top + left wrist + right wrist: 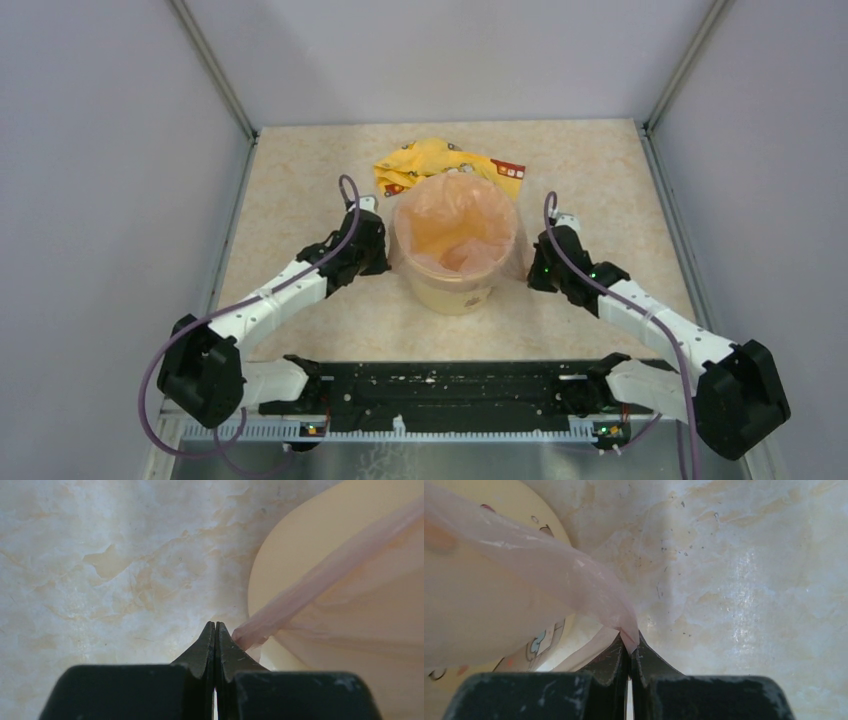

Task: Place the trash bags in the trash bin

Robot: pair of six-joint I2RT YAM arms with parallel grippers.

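The pale yellow trash bin (pixel 455 285) stands mid-table. The translucent pink trash bag (pixel 460 220) lies inside it, with its edge spread over the rim. My left gripper (pixel 386 252) is at the bin's left side and its jaws are shut. In the left wrist view (pixel 216 625) a stretched bag edge (pixel 310 582) ends against the outside of the right finger (pixel 235 652), and no plastic shows between the tips; the bin wall (pixel 280 555) is beside it. My right gripper (pixel 530 268) is at the bin's right side. In the right wrist view (pixel 629 639) it is shut on a corner of the bag (pixel 534 587), next to the bin (pixel 541 645).
A crumpled yellow printed wrapper (pixel 440 160) lies just behind the bin. Grey walls with metal posts enclose the marbled table (pixel 300 180) on the left, back and right. The black base rail (pixel 440 395) runs along the near edge.
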